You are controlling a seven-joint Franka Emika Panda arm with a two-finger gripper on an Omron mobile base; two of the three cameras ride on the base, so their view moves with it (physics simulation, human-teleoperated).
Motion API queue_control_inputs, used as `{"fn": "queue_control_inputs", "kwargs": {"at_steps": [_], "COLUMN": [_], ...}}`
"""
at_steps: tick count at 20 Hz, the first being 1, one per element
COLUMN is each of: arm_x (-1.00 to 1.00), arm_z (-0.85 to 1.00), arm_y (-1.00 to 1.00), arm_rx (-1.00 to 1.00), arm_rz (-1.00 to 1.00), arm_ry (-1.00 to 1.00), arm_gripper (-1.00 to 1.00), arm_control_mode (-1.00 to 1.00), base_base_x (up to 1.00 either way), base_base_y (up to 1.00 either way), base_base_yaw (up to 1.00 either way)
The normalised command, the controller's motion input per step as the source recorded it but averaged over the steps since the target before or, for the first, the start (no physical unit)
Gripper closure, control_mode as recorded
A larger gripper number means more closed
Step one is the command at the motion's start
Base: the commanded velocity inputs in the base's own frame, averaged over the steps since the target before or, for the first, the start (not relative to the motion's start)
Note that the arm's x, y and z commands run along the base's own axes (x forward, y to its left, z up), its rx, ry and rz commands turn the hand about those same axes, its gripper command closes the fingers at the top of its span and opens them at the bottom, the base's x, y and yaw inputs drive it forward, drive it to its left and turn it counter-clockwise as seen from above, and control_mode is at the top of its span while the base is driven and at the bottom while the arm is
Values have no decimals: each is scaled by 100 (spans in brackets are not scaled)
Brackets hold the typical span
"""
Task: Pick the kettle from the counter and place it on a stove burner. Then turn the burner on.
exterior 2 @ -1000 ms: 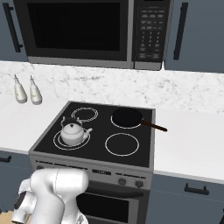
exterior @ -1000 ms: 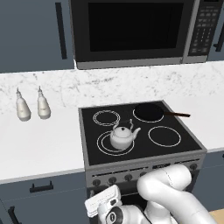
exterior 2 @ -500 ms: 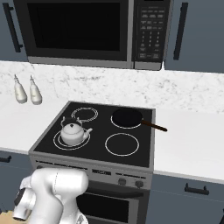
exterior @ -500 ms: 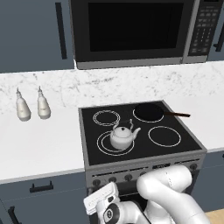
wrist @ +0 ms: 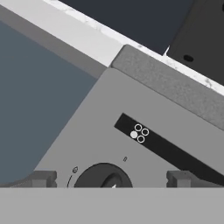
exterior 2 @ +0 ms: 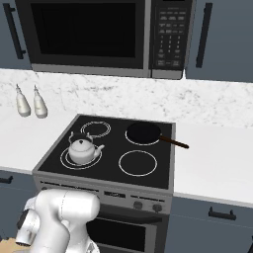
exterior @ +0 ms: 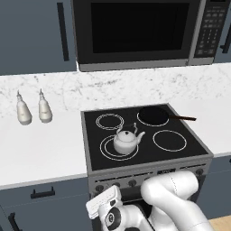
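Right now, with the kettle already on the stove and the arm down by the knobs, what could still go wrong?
The open gripper straddles one knob in a row of similar ones; the wrong one would heat a different burner than the ring under the kettle. The fingertips could also slip off.

Both base views look forward and down from behind, left and right, sharing the black glass stove top point(exterior: 144, 135) mid-frame. The hand view sits very close to the grey stove front panel point(wrist: 131, 144), its round dark knob point(wrist: 103, 176) at bottom centre.

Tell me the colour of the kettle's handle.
Pale grey, a thin arch over the kettle; clearest in the left base view.
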Motion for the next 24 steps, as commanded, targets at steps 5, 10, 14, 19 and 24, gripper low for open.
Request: {"fn": "queue_control_inputs", "kwargs": {"at_steps": [5,10,14,19,24], "arm_x": [7,4,8,1,0], "arm_z": [-3,-12,-5,0,0], "arm_y": [-10,-8,-3,0,0], "arm_rx": [1,0,0,0,0], "arm_rz": [0,0,0,0,1], "arm_ry": [0,0,0,0,0], "arm_gripper": [100,100,100,100,100], "arm_control_mode": [-100,-100,-100,-100,-100], "base_base_x": [0,0,0,0,0], "base_base_y": [0,0,0,0,0], "base_base_yaw": [0,0,0,0,0]}}
